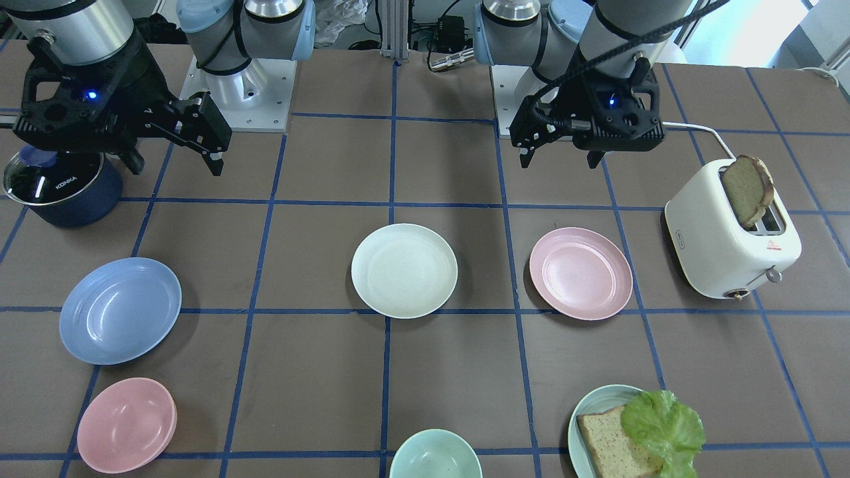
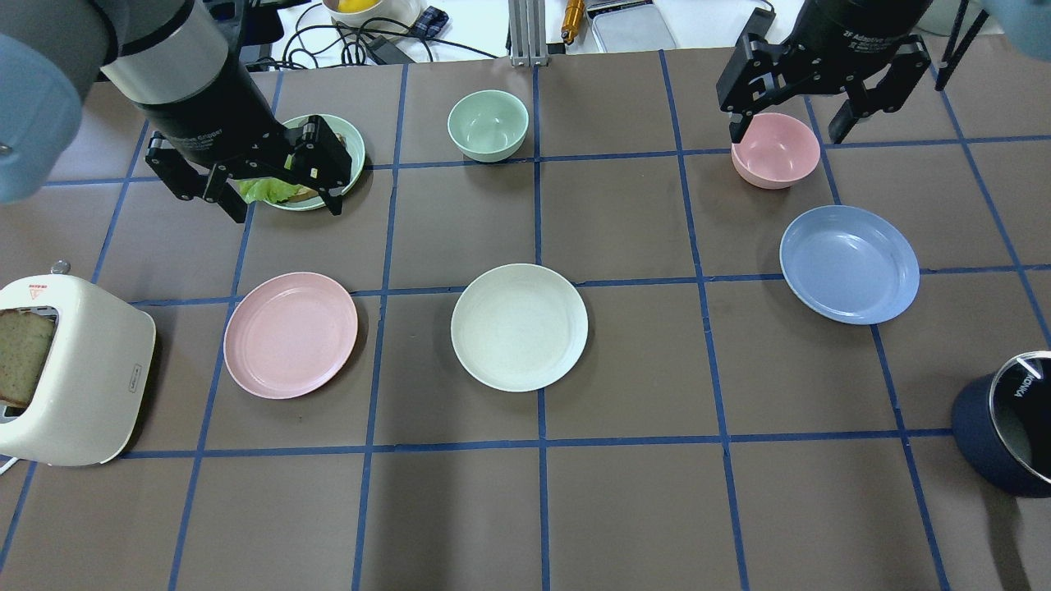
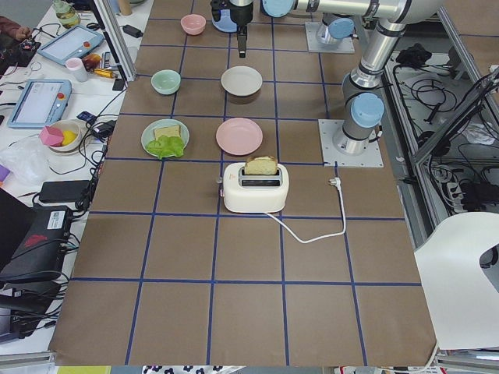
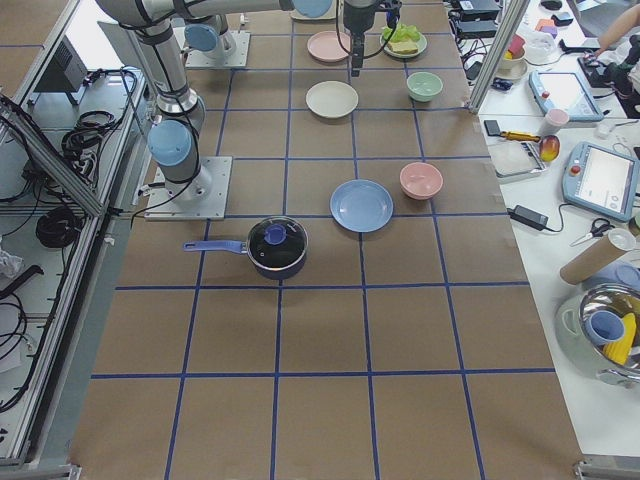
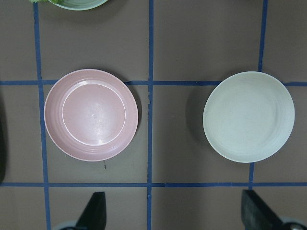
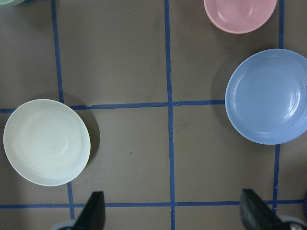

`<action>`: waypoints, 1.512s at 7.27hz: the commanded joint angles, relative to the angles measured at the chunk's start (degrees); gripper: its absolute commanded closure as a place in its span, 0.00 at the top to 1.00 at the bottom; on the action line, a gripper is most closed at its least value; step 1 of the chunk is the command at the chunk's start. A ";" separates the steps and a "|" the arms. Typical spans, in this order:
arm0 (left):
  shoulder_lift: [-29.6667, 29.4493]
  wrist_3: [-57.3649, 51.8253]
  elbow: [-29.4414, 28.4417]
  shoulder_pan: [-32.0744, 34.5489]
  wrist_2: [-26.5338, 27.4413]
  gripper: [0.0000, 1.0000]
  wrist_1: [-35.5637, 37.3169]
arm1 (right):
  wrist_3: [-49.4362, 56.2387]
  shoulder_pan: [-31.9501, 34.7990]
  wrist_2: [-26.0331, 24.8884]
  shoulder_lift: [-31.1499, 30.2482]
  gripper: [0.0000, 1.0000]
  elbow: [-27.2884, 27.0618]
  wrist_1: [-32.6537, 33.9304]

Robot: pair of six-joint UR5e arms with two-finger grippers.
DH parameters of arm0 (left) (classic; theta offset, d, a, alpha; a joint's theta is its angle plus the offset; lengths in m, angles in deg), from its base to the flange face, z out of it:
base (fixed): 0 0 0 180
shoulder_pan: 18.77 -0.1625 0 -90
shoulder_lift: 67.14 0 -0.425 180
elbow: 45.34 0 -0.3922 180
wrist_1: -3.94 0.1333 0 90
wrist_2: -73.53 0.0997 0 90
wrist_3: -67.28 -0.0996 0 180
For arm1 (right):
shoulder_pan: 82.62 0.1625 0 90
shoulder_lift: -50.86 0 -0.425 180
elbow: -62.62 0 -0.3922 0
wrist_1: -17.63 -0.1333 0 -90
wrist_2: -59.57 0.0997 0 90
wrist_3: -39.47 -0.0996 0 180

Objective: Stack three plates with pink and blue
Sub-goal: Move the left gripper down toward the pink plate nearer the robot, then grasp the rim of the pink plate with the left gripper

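Observation:
Three plates lie apart on the brown table. The cream-white plate [image 2: 519, 327] is in the middle, the pale pink plate [image 2: 290, 335] to its left and the light blue plate [image 2: 849, 263] at the right. My left gripper [image 2: 286, 209] hangs open and empty high above the table, between the pink plate [image 5: 91, 114] and the cream plate [image 5: 248, 117]. My right gripper [image 2: 787, 131] hangs open and empty high above the table, between the cream plate and the blue plate [image 6: 267, 96]. Neither touches anything.
A pink bowl [image 2: 775, 149] sits beyond the blue plate and a mint bowl [image 2: 487, 125] at the far middle. A teal plate [image 1: 591, 411] holds bread and lettuce. A white toaster [image 1: 724, 239] with bread stands beside the pink plate. A navy lidded pot [image 1: 63, 189] stands near my right arm.

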 commanded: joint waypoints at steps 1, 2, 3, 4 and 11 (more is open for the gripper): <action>-0.08 4.40 11.86 -0.16 0.16 1.00 15.62 | 0.00 0.00 0.08 0.00 1.00 0.00 0.00; -0.25 4.77 17.05 -0.16 0.25 0.95 21.53 | 0.00 0.00 0.08 0.00 1.00 0.00 0.00; -0.25 4.77 19.98 -0.16 2.77 0.77 23.59 | 0.00 0.00 0.08 0.00 1.00 0.00 0.00; -0.51 4.86 21.57 -0.25 4.54 0.77 23.79 | 0.00 0.00 0.08 0.00 1.00 0.00 0.00; -11.57 4.07 27.21 -0.25 10.70 0.58 40.83 | 0.09 0.00 0.25 0.00 1.00 0.00 0.00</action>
